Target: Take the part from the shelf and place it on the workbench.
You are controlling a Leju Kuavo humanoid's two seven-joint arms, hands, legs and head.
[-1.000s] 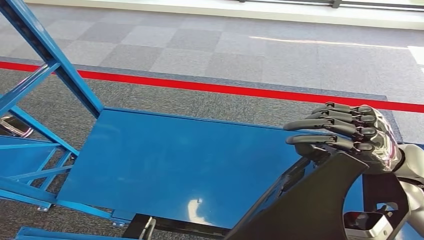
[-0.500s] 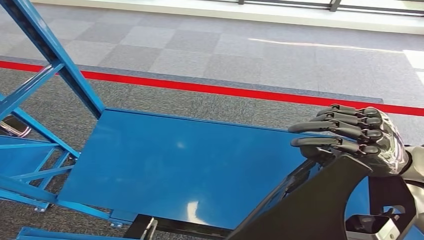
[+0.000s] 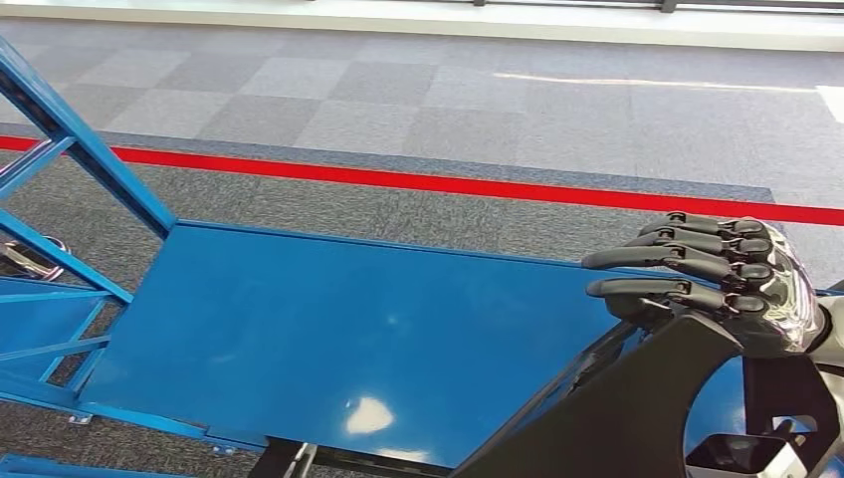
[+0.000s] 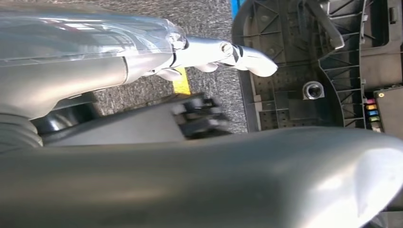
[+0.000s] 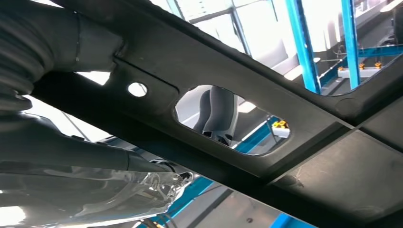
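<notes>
The right hand's dark fingers (image 3: 687, 261) lie nearly straight over the top edge of the black part (image 3: 617, 408), hooked there rather than wrapped round it, so the right hand (image 3: 732, 284) holds the part by a shallow grip on a thin rim. The part hangs at the near right corner of the blue workbench (image 3: 338, 329), its lower end out of sight. In the left wrist view the left hand (image 4: 228, 52) reaches toward the ribbed inside of the part (image 4: 304, 61); whether it grips, I cannot tell. The risk, as I judge it, is the rim sliding out from under those flat fingers as the part is lowered, or its hidden lower end catching the bench edge and twisting it free
</notes>
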